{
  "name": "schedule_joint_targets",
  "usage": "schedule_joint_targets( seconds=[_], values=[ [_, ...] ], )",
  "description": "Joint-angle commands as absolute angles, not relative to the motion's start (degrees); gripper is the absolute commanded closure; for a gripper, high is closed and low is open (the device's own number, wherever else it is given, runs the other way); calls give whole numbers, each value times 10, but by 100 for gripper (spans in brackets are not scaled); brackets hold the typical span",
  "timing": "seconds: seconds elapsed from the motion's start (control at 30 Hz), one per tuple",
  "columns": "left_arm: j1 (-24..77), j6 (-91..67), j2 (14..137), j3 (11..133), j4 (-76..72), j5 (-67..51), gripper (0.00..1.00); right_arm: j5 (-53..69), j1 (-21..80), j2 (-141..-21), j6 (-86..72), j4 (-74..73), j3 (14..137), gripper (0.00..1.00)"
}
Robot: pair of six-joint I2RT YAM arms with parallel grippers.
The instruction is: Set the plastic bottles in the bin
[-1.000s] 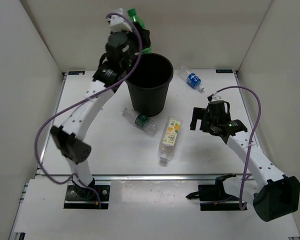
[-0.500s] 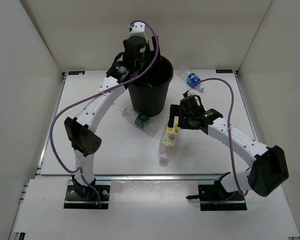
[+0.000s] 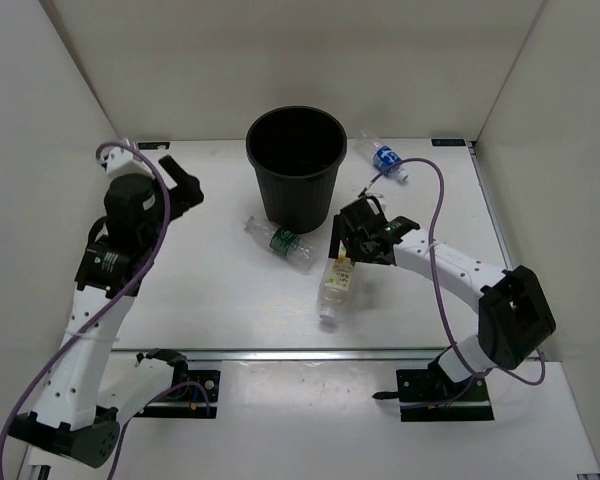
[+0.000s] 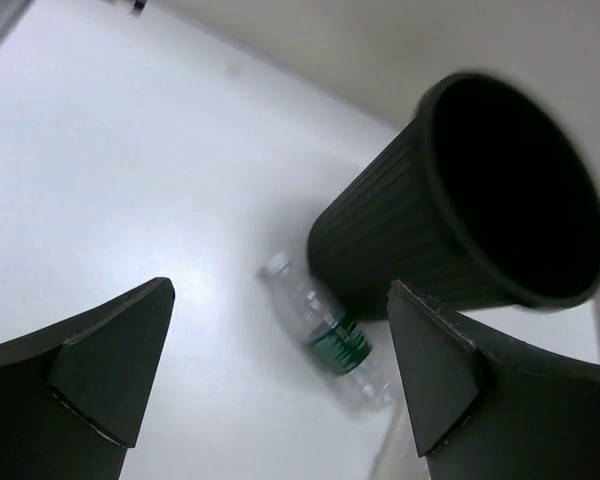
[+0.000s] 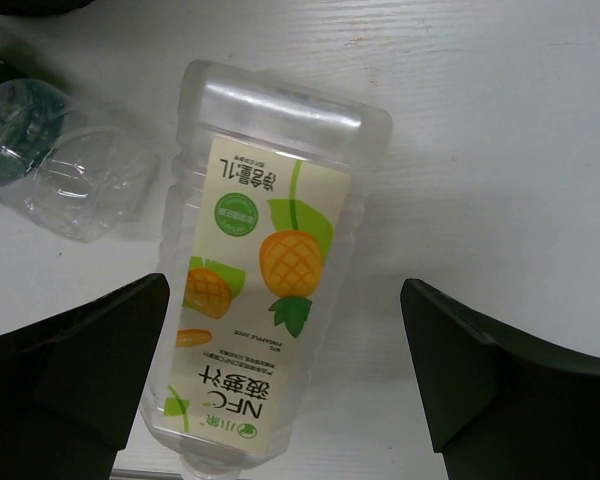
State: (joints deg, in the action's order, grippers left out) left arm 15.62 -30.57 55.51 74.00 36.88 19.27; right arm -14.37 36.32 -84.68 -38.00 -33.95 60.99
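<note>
White surface (image 3: 180, 300), matte and flat, fills middle of enclosure. Three plain off-white walls stand around it: back wall (image 3: 400, 60), left wall (image 3: 30, 150), right wall (image 3: 570, 120). No window seen. Metal rail (image 3: 300, 352) runs along near edge of surface; lower white board (image 3: 310, 420) lies in front of it. Light bright, even; shadows soft. Right wrist view shows faint streaky grain on surface.

Fixed overhead view; two nearer wrist views; green-labelled bottle (image 3: 281, 240) common to all three.
</note>
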Motion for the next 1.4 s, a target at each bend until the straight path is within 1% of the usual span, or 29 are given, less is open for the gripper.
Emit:
schedule_joint_targets(
  seconds=[0.0,0.1,0.2,0.3,0.37,0.47,0.5,0.53,0.57,0.6,0.63,0.7,0.73,0.8,0.83,0.9,0.97,1.0,1.03,1.07,1.2,1.27,1.33,1.37],
  values=[
    [147,-344,548,653,439,175,1,-169,378,-856,-406,-303,630,1],
    [136,-366,513,589,443,136,1,-171,383,-864,-404,-274,617,1],
    [160,-377,491,530,430,108,2,-190,391,-886,-409,-273,610,1],
    [159,-384,496,519,454,107,1,-195,388,-903,-413,-275,594,1],
    [153,-382,497,524,461,109,2,-164,373,-908,-420,-263,578,0],
    [159,-387,486,516,462,112,1,-168,365,-905,-428,-258,558,5],
    [160,-384,481,514,461,113,2,-171,367,-899,-426,-258,556,8],
    [159,-388,482,513,459,112,1,-176,368,-897,-426,-259,559,18],
    [158,-387,479,512,457,110,1,-176,368,-891,-422,-268,558,31],
    [154,-387,482,509,456,109,2,-178,367,-887,-421,-264,561,38],
    [158,-388,482,510,456,108,1,-180,367,-882,-422,-266,567,44],
    [157,-389,487,508,451,104,1,-191,363,-868,-408,-279,576,48],
    [161,-389,489,506,446,101,1,-202,365,-859,-397,-291,589,51],
    [161,-389,494,498,440,95,2,-218,359,-833,-375,-305,613,53],
    [160,-390,498,492,438,90,1,-221,349,-824,-364,-305,627,56],
    [158,-392,504,485,432,87,1,-200,327,-789,-292,-279,641,57],
    [155,-409,514,480,440,96,1,-157,292,-772,-250,-268,684,61],
    [149,-412,517,473,440,105,1,-158,288,-763,-227,-272,700,63],
    [149,-412,517,462,434,102,2,-163,285,-762,-202,-261,732,63],
    [143,-417,520,461,429,96,1,-178,288,-761,-176,-254,759,60],
    [145,-432,532,437,413,83,1,-267,333,-807,-41,-198,864,56],
    [146,-439,536,431,406,71,1,-279,334,-840,21,-147,938,57],
    [145,-446,541,423,405,63,1,-265,331,-885,40,-96,982,58],
    [145,-446,543,426,404,56,1,-265,329,-897,46,-74,1011,60]
  ],
)
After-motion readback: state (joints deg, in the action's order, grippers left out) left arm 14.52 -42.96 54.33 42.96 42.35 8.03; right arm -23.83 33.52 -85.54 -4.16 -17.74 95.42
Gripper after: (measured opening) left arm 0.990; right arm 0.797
